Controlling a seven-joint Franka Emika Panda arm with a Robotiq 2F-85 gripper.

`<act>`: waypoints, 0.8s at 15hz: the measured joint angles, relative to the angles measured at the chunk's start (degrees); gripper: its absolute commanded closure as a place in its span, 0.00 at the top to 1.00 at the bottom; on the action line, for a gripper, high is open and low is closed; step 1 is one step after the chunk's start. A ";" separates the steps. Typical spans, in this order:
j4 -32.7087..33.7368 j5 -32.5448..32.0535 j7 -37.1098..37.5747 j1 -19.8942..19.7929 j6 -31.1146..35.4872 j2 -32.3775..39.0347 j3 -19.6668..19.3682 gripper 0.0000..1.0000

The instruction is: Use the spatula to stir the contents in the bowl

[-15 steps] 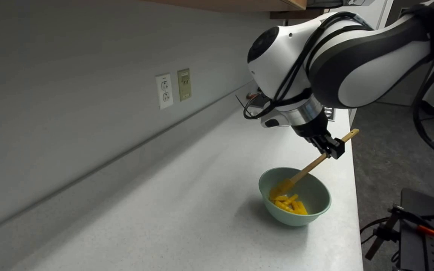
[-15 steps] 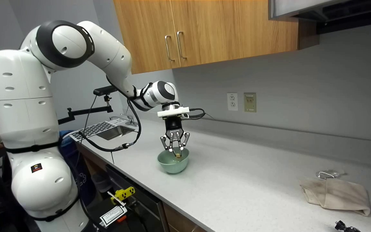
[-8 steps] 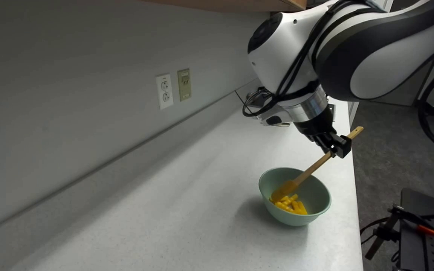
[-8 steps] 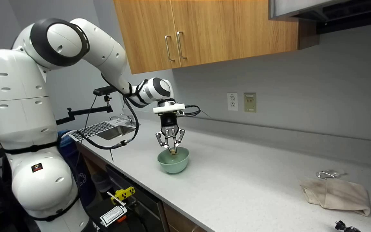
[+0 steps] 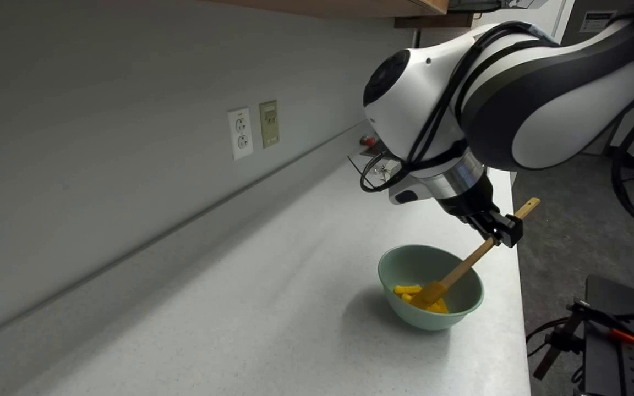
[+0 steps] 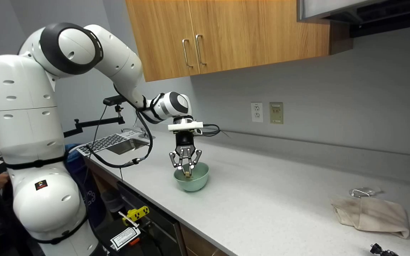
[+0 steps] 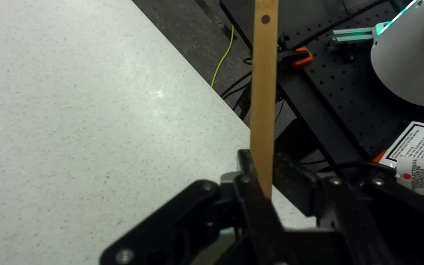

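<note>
Now the spatula, gripped in the tool, moves its flat end from one side of the bowl over the yellow bits; stirring seems under way, near the outer edge of the surface.

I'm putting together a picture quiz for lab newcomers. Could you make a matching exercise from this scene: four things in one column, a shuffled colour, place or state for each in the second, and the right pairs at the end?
Things:
1. spatula
2. bowl
3. contents
4. cloth

Colours, places and states:
A. pale green, round
B. folded, lying on the counter
C. held in the gripper, slanting
D. yellow, in small pieces

Right pairs: 1-C, 2-A, 3-D, 4-B
</note>
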 measured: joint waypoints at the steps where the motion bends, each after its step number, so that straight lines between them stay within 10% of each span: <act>1: 0.01 0.00 0.01 0.02 0.02 0.46 0.06 0.06; 12: 2.31 1.41 0.81 0.02 0.13 4.03 0.09 0.06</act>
